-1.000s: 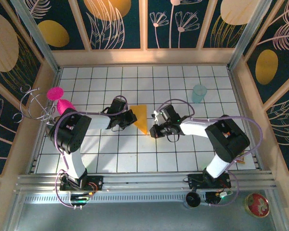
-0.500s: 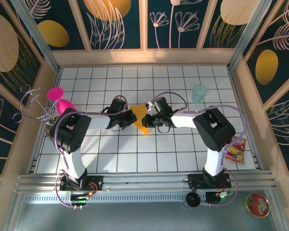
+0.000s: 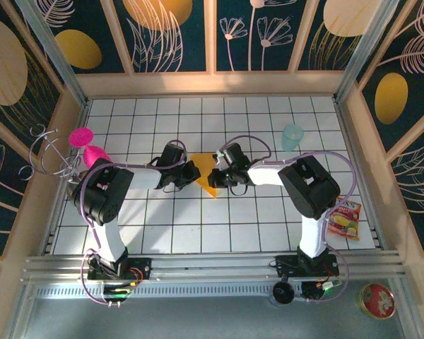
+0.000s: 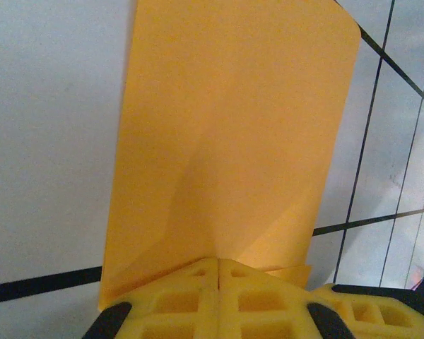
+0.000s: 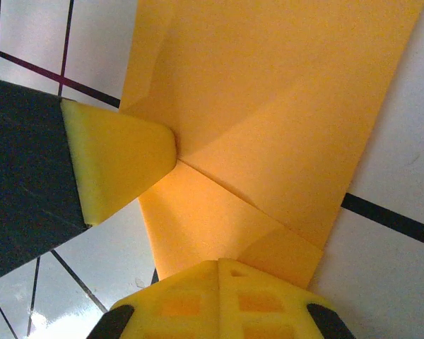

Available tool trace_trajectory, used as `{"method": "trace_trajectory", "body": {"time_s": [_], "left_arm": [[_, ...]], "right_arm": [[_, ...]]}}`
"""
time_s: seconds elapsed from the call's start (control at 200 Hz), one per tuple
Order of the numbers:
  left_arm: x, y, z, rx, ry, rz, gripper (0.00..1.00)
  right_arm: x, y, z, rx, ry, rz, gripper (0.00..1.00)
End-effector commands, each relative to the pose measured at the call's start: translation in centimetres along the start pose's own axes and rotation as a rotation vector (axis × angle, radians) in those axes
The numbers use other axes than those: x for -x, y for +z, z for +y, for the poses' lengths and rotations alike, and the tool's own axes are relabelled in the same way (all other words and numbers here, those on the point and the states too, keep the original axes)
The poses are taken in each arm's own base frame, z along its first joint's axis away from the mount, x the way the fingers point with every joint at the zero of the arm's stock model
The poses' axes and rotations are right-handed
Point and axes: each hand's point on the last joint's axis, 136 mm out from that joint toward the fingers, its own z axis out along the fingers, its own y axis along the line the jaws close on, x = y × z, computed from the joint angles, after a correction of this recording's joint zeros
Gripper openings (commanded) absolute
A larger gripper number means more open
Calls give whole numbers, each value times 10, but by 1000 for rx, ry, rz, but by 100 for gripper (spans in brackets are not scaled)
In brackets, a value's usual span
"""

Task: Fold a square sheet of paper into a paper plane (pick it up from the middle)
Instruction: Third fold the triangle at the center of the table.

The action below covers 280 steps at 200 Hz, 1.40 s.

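Left tool (image 4: 219,263) and right tool (image 5: 219,264) both clamp the paper plane (image 3: 207,171).

Lab robot cell: gridded table (image 3: 268,219), decorated walls (image 3: 169,35)

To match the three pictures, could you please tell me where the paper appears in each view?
Top external: paper mid-table, between left pincer and right pincer.
Left wrist: centre, bottom to top edge.
Right wrist: centre and upper right.
Shared landmark: black grid lines beside it.
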Motion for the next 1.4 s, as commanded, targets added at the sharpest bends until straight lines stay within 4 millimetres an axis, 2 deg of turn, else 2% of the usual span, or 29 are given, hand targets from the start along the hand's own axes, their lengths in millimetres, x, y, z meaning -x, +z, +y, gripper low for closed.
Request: {"method": "trace_trajectory", "body": {"time_s": [0.0, 0.16, 0.285, 0.425, 0.486, 0.561, 0.601, 0.766, 0.911, 1.031, 1.166, 1.397], "left_arm": [[-1, 1, 39, 102, -28, 13, 5], [16, -6, 50, 141, -23, -22, 7], [29, -14, 49, 152, -9, -51, 8], [42, -27, 31, 127, 6, -81, 9], [49, -40, 17, 99, 14, -118, 12], [54, -50, 11, 108, 19, -145, 13], [57, -61, 2, 93, 25, -170, 15], [48, -70, 5, 83, -13, -174, 19], [32, -68, 0, -11, -70, -135, 24], [20, -67, -1, -67, -114, -118, 27], [2, -60, -4, -112, -148, -77, 32], [-23, -42, -17, -206, -202, -7, 37]], "right_arm": [[-33, 7, -42, -158, 37, 94, 0], [-35, 7, -44, -158, 47, 94, 0], [-32, 7, -41, -147, 47, 88, 0], [-25, 5, -35, -129, 38, 65, 0], [-22, 3, -30, -110, 32, 48, 0], [-19, 2, -27, -97, 29, 32, 0], [-15, 1, -24, -88, 27, 22, 0], [1, -6, -6, -22, 12, -36, 0], [25, -24, 26, 83, -4, -125, 0], [44, -44, 45, 149, 5, -212, 10], [47, -46, 33, 127, 56, -235, 21], [35, -33, 24, 136, 98, -180, 25]]}}
